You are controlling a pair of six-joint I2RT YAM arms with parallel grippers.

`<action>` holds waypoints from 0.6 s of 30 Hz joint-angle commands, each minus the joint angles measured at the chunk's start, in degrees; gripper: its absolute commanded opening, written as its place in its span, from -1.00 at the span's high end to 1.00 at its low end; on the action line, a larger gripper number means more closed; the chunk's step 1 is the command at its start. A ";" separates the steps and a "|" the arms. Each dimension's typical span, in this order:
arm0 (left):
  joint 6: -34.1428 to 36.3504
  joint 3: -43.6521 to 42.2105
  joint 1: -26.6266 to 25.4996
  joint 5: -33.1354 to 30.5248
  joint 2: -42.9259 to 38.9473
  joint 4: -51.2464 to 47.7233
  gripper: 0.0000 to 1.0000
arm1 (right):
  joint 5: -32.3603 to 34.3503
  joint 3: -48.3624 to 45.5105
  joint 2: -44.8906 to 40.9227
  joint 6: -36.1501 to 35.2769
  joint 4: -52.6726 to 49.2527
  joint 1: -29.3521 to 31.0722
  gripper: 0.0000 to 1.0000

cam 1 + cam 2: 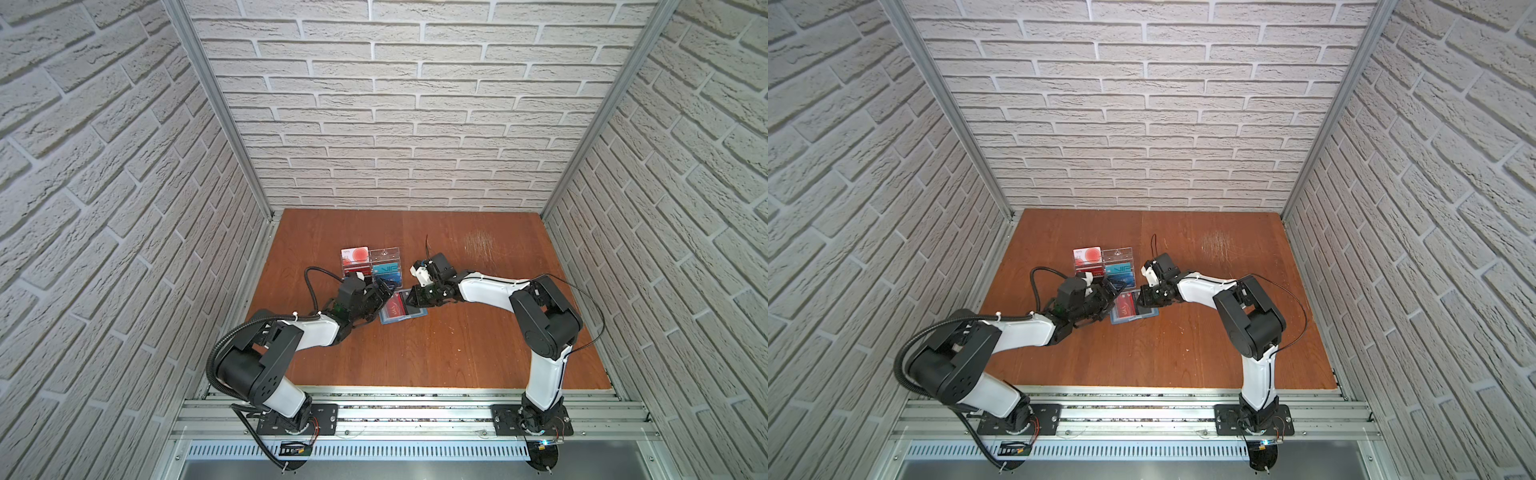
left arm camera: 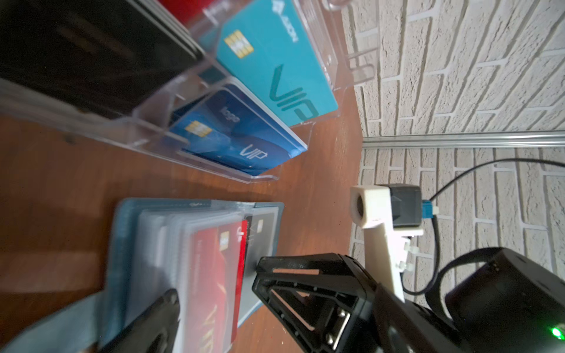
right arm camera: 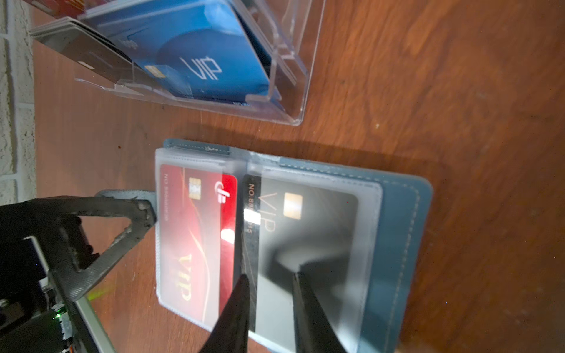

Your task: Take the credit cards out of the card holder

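Two sleeved cards (image 3: 195, 229): left fingers (image 3: 131, 214) gape at the holder's (image 3: 403, 229) ten o'clock, right fingers (image 3: 238, 305) nearly together, grip unclear; sleeves (image 3: 370, 244) could drag it up.

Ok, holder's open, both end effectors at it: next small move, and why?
Probably drag the right end effector toward the fold, easing the black card further from its sleeve: its tips sit on that page and a bare strip of card shows there. The wide-open left end effector stands at the outer edge of the card holder.

Wooden table (image 1: 457, 340) bears open card holder (image 1: 400, 318) beside acrylic rack (image 1: 386, 266).
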 commanded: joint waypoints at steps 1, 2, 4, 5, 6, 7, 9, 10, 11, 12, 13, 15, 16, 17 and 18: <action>2.80 -1.47 1.37 -0.33 -2.84 -5.65 -0.96 | 4.55 0.30 0.71 -0.05 -1.83 1.40 0.47; 2.80 -1.73 1.70 -0.25 -3.16 -5.79 -0.96 | 5.11 0.38 0.74 0.00 -1.88 1.59 0.47; 2.89 -2.22 2.16 -0.06 -3.51 -5.70 -0.96 | 6.09 0.57 0.92 0.22 -1.87 2.11 0.48; 2.91 -2.38 2.40 -0.05 -3.44 -5.62 -0.96 | 6.41 0.60 1.09 0.26 -1.89 2.28 0.48; 2.87 -2.56 2.52 0.00 -3.15 -5.47 -0.96 | 6.77 0.73 1.26 0.26 -1.88 2.54 0.48; 2.85 -2.82 2.81 0.10 -2.83 -4.91 -0.96 | 7.25 0.87 1.49 0.26 -2.06 2.79 0.49; 2.68 -3.04 3.14 0.45 -1.94 -4.02 -0.97 | 8.72 1.18 1.63 0.29 -2.39 3.25 0.50; 2.58 -3.32 3.15 0.57 -1.55 -3.58 -0.96 | 9.73 1.31 1.58 0.34 -2.56 3.44 0.50; 2.49 -3.43 3.19 0.65 -1.19 -3.28 -0.96 | 10.47 1.23 1.54 0.43 -2.63 3.61 0.50; 2.48 -3.46 3.19 0.74 -0.86 -3.08 -0.96 | 11.31 1.18 1.46 0.52 -2.69 3.79 0.51; 2.49 -3.50 3.24 0.78 -0.52 -2.94 -0.96 | 12.20 1.18 1.45 0.69 -2.76 3.97 0.51; 2.37 -3.77 3.35 0.96 0.12 -2.26 -0.96 | 13.50 1.03 1.45 0.87 -2.60 4.31 0.51; 2.24 -3.97 3.41 1.01 0.51 -1.81 -0.96 | 14.04 1.08 1.62 1.09 -2.67 4.54 0.51; 2.02 -4.15 3.37 1.16 0.68 -1.31 -0.96 | 14.78 1.18 1.78 1.29 -2.83 4.66 0.51; 1.76 -4.29 3.50 1.19 1.15 -0.81 -0.96 | 15.47 1.26 1.93 1.40 -2.93 4.84 0.51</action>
